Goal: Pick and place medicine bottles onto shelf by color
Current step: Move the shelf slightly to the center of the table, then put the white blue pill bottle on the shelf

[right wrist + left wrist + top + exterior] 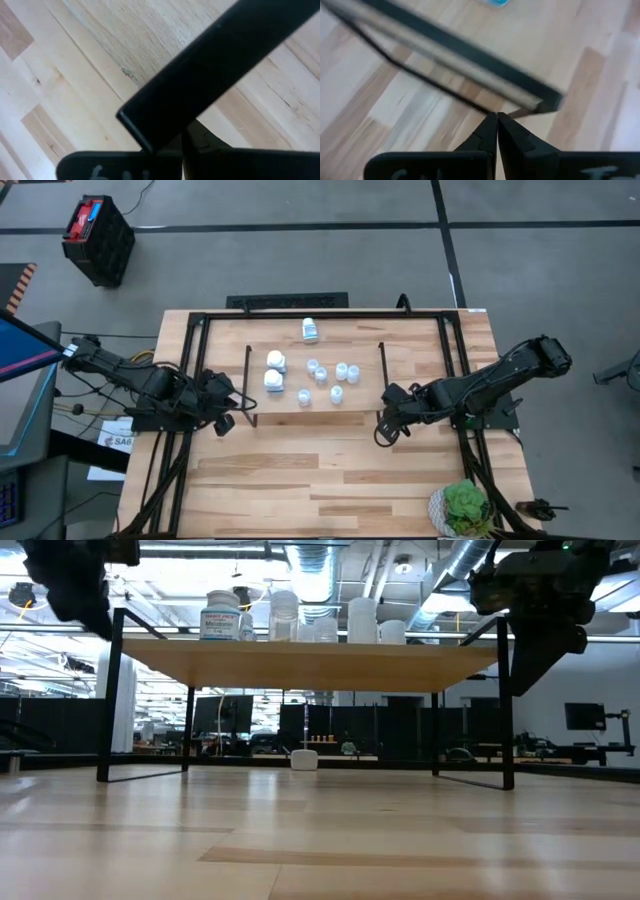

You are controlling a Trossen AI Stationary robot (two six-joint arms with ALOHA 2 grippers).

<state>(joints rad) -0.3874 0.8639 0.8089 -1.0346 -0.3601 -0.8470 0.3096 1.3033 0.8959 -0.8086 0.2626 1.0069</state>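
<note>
Medicine bottles point(312, 370) crowd the shelf point(360, 395); left claw point(224, 423) and right claw point(385, 435) pinched together, empty.

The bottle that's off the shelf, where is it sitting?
In the high view the lone white bottle lies on the table just beyond the shelf far edge, apart from the bottles grouped on the shelf.

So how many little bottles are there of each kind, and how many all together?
Chunky all-white plastic bottles: 3, two on the light-wood shelf, one on the table behind it
Small translucent pale-blue-topped bottles: 6, all on the shelf
Total: 9
</note>
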